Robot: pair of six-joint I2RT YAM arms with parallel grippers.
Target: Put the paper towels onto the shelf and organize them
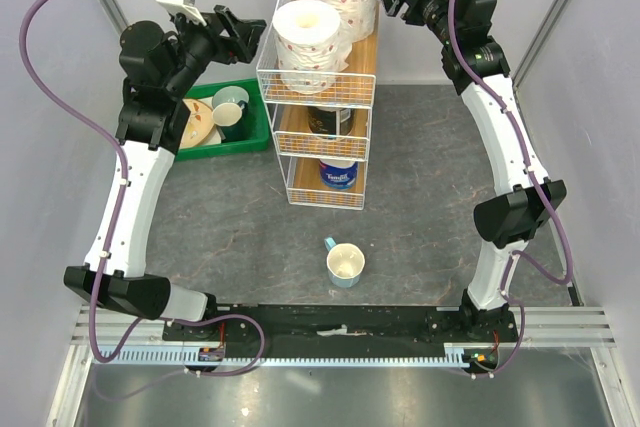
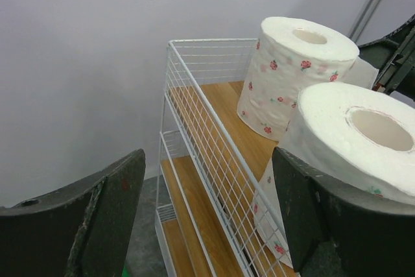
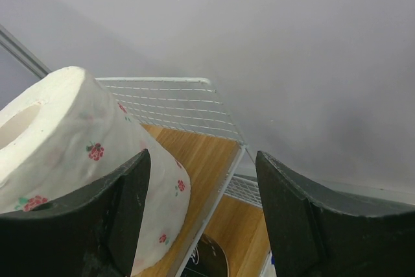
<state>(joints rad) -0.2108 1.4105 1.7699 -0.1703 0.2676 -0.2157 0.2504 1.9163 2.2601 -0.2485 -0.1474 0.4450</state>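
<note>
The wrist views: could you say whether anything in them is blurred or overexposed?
Left wrist: the nearer white flower-printed paper roll is almost washed out; the left hand's dark fingers show little detail. Right wrist: the right hand's fingers likewise, no glare.

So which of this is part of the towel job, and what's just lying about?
Job: shelf; rose-patterned rolls on its top tier.
Lying about: green tray; pale blue cup; dark tub on the middle tier; blue tub on the bottom tier.
</note>
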